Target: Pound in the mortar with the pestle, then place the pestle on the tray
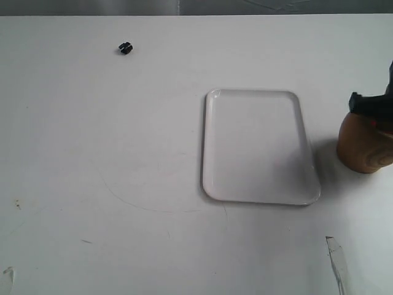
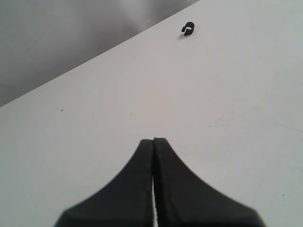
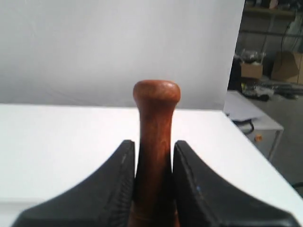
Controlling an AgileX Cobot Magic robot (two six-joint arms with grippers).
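- Pestle first, from the exterior view: it is almost wholly hidden here. The right gripper [image 1: 369, 104] hangs directly over the mortar [image 1: 365, 145] at the far right edge of the table [image 1: 92, 153], so the pestle is probably standing inside the cup. That position suits pounding, since the thick end can drive straight down.
- Same view: the tray [image 1: 255, 147] lies flat just beside the mortar, on the side towards the middle of the table, with nothing on it. That leaves only a short carry for the later placing step. A small black object [image 1: 125, 47] sits well apart near the far left, and no left arm shows here at all.
- Left wrist view: the left gripper [image 2: 154, 142] has its fingers pressed together with nothing between them. It hovers over bare table with the small black object [image 2: 188, 29] ahead. It looks parked out of the way and takes no part in the pounding.
- Right wrist view: this view supplies what the exterior one lacks. The right gripper [image 3: 154, 146] is clamped on the narrow handle of the pestle [image 3: 156, 97], just under the round knob, and the pestle is upright. Holding it below the knob should stop it slipping through on a downward stroke. The mortar and the tray cannot be made out here.
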